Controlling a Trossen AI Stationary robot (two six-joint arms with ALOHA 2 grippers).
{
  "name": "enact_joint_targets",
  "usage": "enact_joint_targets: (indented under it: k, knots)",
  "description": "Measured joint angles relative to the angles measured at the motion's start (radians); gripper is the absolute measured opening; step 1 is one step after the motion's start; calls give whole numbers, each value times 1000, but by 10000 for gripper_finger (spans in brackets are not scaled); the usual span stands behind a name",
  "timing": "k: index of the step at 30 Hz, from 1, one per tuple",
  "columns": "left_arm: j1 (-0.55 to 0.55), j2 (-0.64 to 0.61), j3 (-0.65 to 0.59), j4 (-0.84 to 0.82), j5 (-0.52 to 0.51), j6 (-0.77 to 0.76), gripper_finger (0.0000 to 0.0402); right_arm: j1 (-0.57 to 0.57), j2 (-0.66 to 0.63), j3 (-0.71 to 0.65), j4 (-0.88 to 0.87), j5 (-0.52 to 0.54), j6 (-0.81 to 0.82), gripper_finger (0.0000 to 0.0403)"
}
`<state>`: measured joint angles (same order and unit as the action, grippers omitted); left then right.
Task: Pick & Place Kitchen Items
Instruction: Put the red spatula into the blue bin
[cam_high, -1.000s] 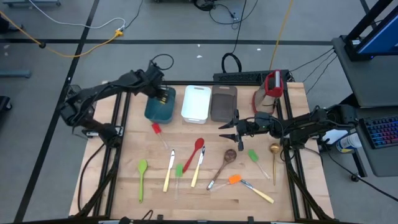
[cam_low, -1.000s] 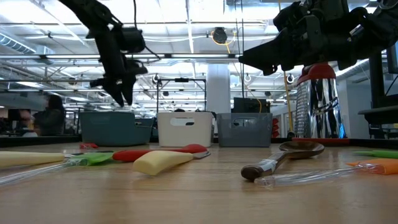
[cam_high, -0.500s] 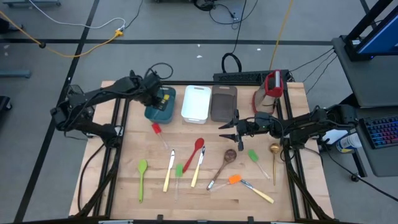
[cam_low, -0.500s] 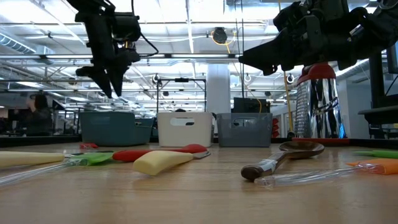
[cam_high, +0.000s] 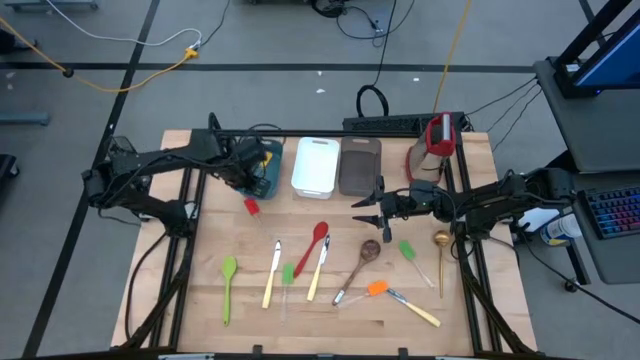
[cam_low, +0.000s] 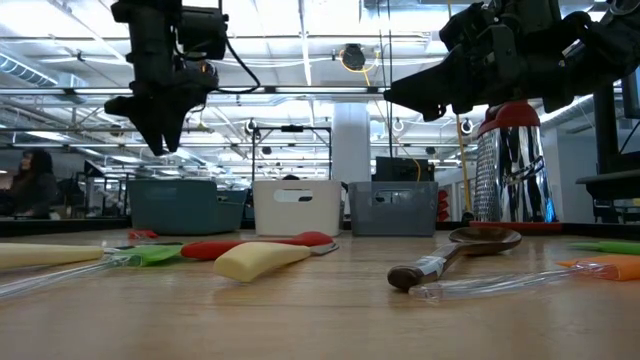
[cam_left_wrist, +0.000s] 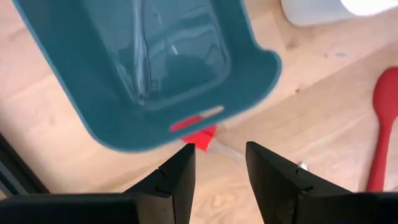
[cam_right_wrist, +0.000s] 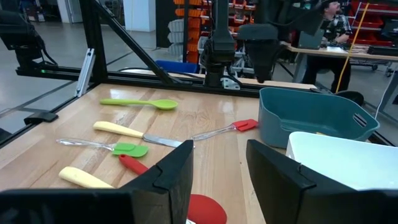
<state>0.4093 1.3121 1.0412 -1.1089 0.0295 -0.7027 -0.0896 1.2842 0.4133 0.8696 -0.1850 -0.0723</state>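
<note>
Several kitchen items lie on the wooden table: a red spatula (cam_high: 252, 208), a green spoon (cam_high: 228, 270), a red spoon (cam_high: 315, 240), pale-handled knives (cam_high: 272, 270), a wooden spoon (cam_high: 365, 255), an orange spatula (cam_high: 378, 288) and a gold spoon (cam_high: 440, 245). My left gripper (cam_left_wrist: 217, 168) hangs open and empty, pointing down over the near rim of the teal tray (cam_high: 265, 170); the red spatula's head (cam_left_wrist: 199, 138) shows below it. A clear-handled utensil (cam_left_wrist: 140, 56) lies in that tray. My right gripper (cam_high: 365, 203) is held level above mid-table, open and empty.
A white tray (cam_high: 315, 165) and a grey-brown tray (cam_high: 359, 165) stand beside the teal one along the far edge. A red-and-white upright grater (cam_high: 440, 135) stands at the far right. A person (cam_low: 30, 180) shows in the room behind.
My left gripper has swung from above the teal tray toward the table's left and near edges. It has tipped from a slant to point almost straight down, and stays open. My right arm has kept still.
</note>
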Motion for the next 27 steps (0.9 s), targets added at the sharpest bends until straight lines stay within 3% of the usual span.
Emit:
enact_joint_targets:
  k: [27]
  knots:
    - [-387,0,0,-64,-144,-356,145,0,0,0,0,0,7,141]
